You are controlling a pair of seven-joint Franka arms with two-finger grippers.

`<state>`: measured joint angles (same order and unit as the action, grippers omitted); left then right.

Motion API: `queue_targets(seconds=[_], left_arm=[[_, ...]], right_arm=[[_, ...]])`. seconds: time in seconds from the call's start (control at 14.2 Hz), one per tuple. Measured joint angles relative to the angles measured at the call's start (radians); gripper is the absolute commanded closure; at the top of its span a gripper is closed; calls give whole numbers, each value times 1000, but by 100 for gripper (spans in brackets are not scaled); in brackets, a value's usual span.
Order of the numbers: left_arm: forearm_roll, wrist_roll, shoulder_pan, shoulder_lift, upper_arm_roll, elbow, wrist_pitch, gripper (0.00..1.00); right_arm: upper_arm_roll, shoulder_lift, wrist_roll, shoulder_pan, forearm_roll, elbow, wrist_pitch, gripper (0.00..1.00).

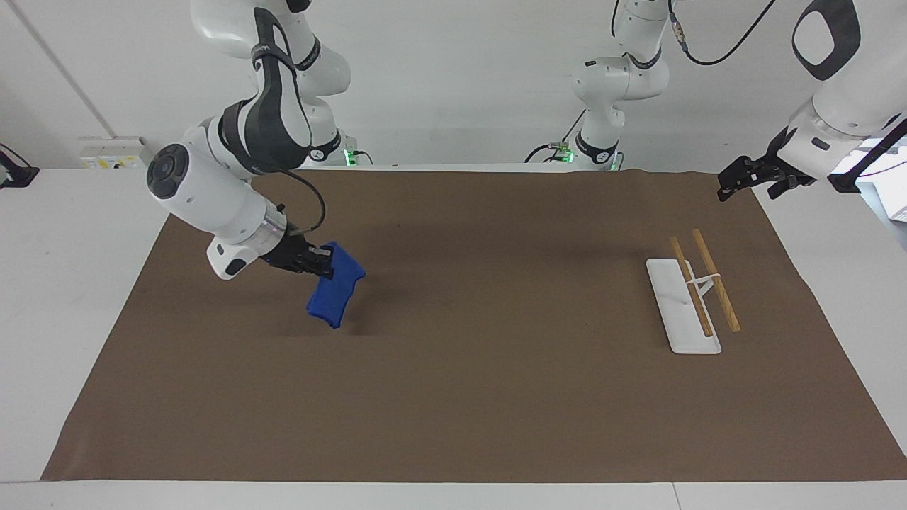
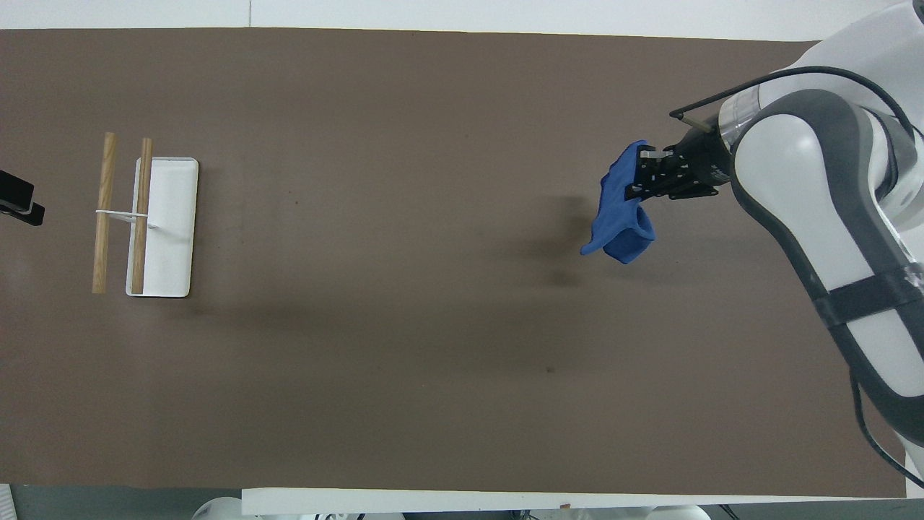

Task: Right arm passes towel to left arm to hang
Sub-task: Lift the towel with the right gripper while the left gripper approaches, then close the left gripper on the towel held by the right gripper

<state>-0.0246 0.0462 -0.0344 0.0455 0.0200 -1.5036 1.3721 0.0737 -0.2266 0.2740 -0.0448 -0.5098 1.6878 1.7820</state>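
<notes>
The bright blue towel (image 1: 334,292) hangs in the air from my right gripper (image 1: 320,261), which is shut on its upper edge; it also shows in the overhead view (image 2: 619,214) below the right gripper (image 2: 644,175). The towel is off the brown mat, over the right arm's end of the table. My left gripper (image 1: 737,178) waits in the air over the mat's corner at the left arm's end, beside the rack; only its tip (image 2: 18,202) shows in the overhead view.
A rack with two wooden rods (image 1: 705,282) on a white base (image 1: 673,312) stands at the left arm's end; it also shows in the overhead view (image 2: 123,213). A brown mat (image 1: 496,368) covers the table.
</notes>
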Motion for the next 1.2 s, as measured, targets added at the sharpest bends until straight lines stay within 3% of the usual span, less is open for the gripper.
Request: queue_targets(seconds=[0.21,0.49,0.85,1.2], left_arm=[[45,-156,-20,-29,-8,-47,36,0],[136,-569,-169,-80,-16,-194,235,0],[173,-972,-381,-113,-24,-287,413,0],[195,-1379,-417,-112,-23,-296,517,1]], right_arm=[[62,0,213,-3,-197,-2,30,100],[185,-10,492,-11,-399,0,221,100],[215,-22,702,-148,-489,24,479,100],[215,-23,781,-202,-493,40,555,100]])
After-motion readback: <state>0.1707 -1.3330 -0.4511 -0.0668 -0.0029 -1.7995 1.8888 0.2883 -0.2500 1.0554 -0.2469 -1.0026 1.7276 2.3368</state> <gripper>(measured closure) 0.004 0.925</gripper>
